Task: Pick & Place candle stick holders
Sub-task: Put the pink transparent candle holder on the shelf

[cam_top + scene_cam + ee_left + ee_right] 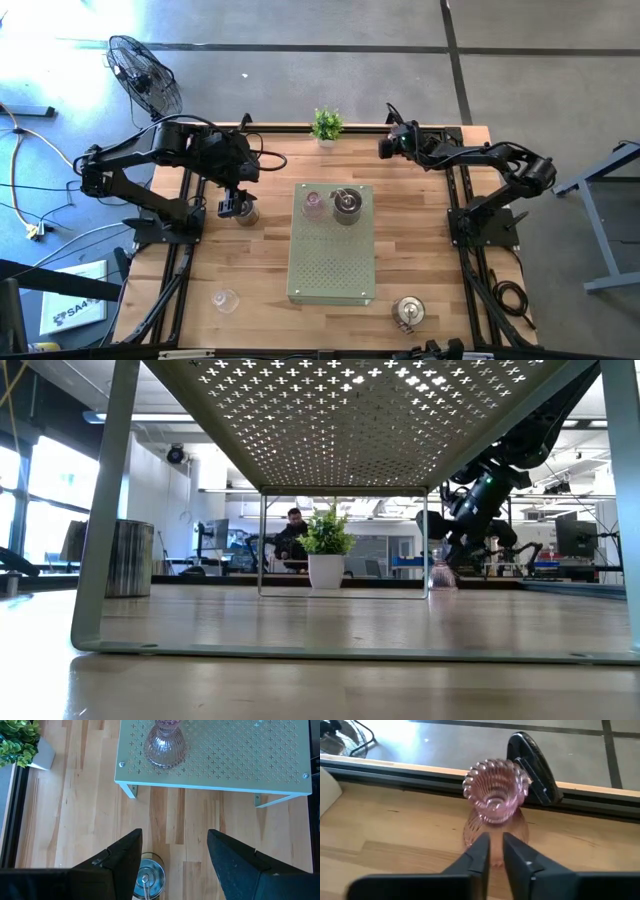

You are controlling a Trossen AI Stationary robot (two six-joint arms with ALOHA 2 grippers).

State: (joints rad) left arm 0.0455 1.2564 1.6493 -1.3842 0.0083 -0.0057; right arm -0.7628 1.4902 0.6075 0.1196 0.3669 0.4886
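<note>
A green perforated stand (331, 262) is sitting mid-table, carrying a pink glass holder (314, 205) and a silvery holder (346, 205) at its far end. The left gripper (172, 860) is hanging with fingers spread over another metal holder (148, 876) on the wood just beside the stand. The right gripper (495, 851) is waiting by the table's far edge, fingers nearly together, perhaps touching a pink ribbed holder (495, 797).

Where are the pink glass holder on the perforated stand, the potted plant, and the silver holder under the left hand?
pink glass holder (165, 745): left wrist view, on its ribbed body.
potted plant (326, 124): high view, on its green leaves.
silver holder (148, 876): left wrist view, on its round metal top.
</note>
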